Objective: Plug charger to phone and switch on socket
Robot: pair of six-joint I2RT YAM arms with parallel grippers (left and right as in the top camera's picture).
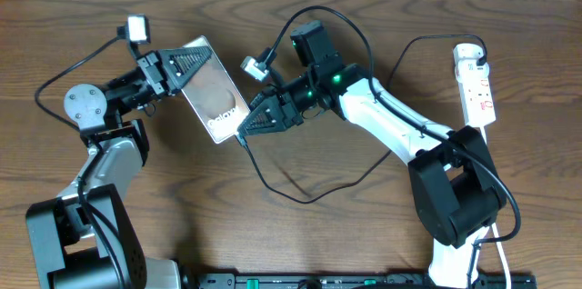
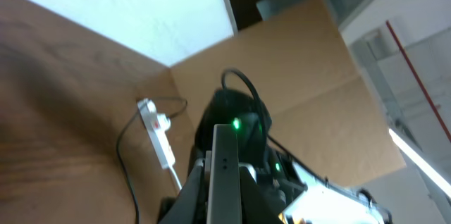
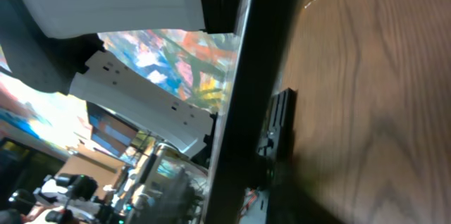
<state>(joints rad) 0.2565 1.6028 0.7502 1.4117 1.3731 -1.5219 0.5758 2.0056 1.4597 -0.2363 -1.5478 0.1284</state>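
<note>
Left gripper point(image 1: 186, 66): clamped onto the upper end of the phone, a finger on each side of it.
Phone point(image 1: 215, 96): held up off the table point(image 1: 300, 244) at a tilt, glossy face upward, with the white lettering at its lower end, the end nearest the other arm.
Right gripper point(image 1: 246, 127): fingers partly open, right against the phone's lettered end. It looks to be letting go of the charger's tip; the thin cable comes out just below the fingertips.
Charger point(image 1: 273, 189): a thin black line dropping from the right gripper, looping across the wood towards the right arm's base (its far run gets lost among the arm's own cables).
Plug tip: hidden by the fingers, so from here I cannot tell if it is seated in the phone.
Socket point(image 1: 477, 84): lying flat near the table's right edge, rounded end away from the arms, well apart from the phone; a plug sits in it at that far end.
Socket switch: too small to read either way.
Right wrist view: too close to sort out, only glossy reflections, a dark edge and wood grain.
</note>
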